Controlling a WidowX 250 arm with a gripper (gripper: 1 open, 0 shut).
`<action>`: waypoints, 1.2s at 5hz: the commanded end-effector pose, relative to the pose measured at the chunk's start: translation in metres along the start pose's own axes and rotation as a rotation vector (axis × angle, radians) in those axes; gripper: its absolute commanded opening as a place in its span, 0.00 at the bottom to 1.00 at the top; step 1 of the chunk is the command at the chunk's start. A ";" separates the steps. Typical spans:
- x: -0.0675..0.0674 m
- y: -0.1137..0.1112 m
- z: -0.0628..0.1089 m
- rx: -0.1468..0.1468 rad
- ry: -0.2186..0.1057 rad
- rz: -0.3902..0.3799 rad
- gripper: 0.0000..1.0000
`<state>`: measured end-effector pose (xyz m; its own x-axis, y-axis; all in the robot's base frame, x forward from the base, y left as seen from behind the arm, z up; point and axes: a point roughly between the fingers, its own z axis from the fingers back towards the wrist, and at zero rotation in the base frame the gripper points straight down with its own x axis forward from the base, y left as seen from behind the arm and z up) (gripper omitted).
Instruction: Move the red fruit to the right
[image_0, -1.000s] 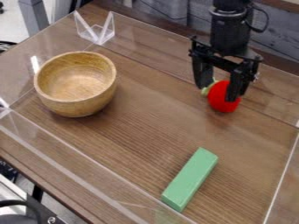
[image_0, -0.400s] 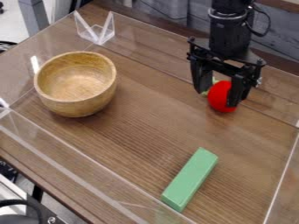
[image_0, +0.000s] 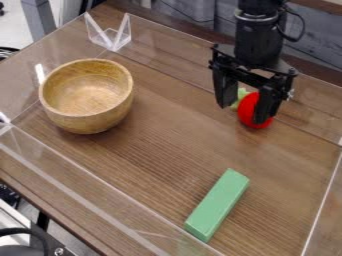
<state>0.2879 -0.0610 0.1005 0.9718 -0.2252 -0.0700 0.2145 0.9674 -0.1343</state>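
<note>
Since the earlier frame, the pincer (image_0: 253, 97) is seen shifted a touch left; nothing else is changed. Its jaws are spread wide, pointed down, with nothing pinched. The red fruit (image_0: 255, 109) is left on the wooden table (image_0: 160, 160), between and just below the fingertips. A wooden bowl (image_0: 87, 95) is noted well left, a green block (image_0: 218, 204) well below.
</note>
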 end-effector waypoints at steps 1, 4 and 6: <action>0.010 -0.004 0.025 0.011 -0.092 0.017 1.00; 0.010 0.004 0.039 0.012 -0.108 0.114 0.00; 0.007 0.014 0.043 0.004 -0.122 0.194 1.00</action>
<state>0.2992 -0.0457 0.1203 0.9986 -0.0245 -0.0468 0.0186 0.9923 -0.1223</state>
